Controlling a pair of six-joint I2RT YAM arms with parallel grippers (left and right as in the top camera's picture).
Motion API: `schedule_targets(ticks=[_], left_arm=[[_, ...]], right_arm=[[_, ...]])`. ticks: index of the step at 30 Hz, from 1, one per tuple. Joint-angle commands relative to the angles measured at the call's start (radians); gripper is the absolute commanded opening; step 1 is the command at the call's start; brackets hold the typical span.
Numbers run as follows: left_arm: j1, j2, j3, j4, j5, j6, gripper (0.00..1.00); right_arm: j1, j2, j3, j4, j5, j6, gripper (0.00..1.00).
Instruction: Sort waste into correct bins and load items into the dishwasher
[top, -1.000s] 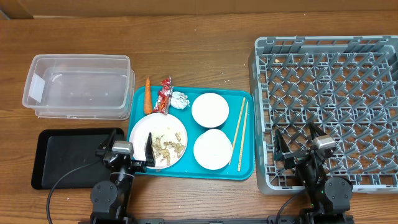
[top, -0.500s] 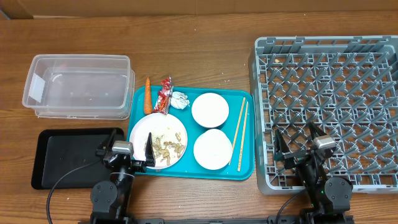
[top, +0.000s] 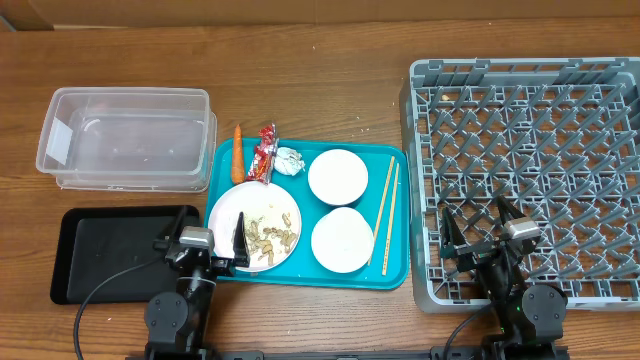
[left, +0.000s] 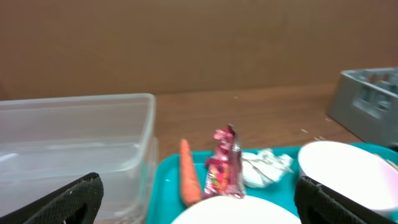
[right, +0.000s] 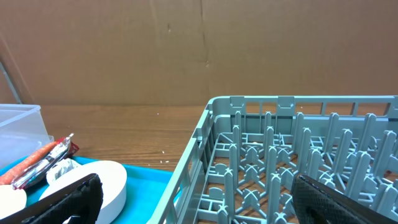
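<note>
On the teal tray (top: 400, 270) lie an orange carrot (top: 237, 152), a red snack wrapper (top: 264, 153), a crumpled paper ball (top: 289, 160), a white plate (top: 228, 215) with peanut-shell scraps (top: 272, 238), two white bowls (top: 337, 176) (top: 341, 240) and chopsticks (top: 385, 210). The clear tub (top: 125, 138) and black tray (top: 110, 250) are at the left, the grey dish rack (top: 530, 165) at the right. My left gripper (top: 200, 245) is open and empty at the plate's near edge. My right gripper (top: 478, 238) is open and empty over the rack's front left corner. The left wrist view shows carrot (left: 188, 180), wrapper (left: 224, 165) and paper ball (left: 267, 167).
The right wrist view shows the rack's pegs (right: 298, 168), a bowl (right: 93, 180) and the teal tray (right: 149, 186). A brown cardboard wall (right: 199, 50) stands behind the wooden table (top: 320, 80).
</note>
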Motion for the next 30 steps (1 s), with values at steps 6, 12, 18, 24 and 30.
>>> schedule_targets(ticks=[6, 12, 18, 24, 30], left_arm=[[0.008, -0.008, 0.025, 0.188, 0.393, -0.115, 1.0], [0.008, 0.018, 0.202, 0.08, 0.412, -0.146, 1.0], [0.008, 0.234, 0.467, -0.093, 0.447, -0.147, 1.0], [0.002, 0.604, 0.771, -0.272, 0.572, -0.15, 1.0], [-0.121, 0.998, 1.104, -0.578, 0.675, -0.142, 1.0]], right_arm=[[0.0, -0.01, 0.053, 0.034, -0.096, 0.166, 1.0], [0.0, 0.011, 0.249, -0.119, -0.097, 0.291, 1.0], [0.0, 0.21, 0.534, -0.513, -0.094, 0.29, 1.0], [0.0, 0.542, 0.784, -0.761, -0.059, 0.281, 1.0], [0.0, 0.848, 0.968, -0.869, -0.108, 0.282, 1.0]])
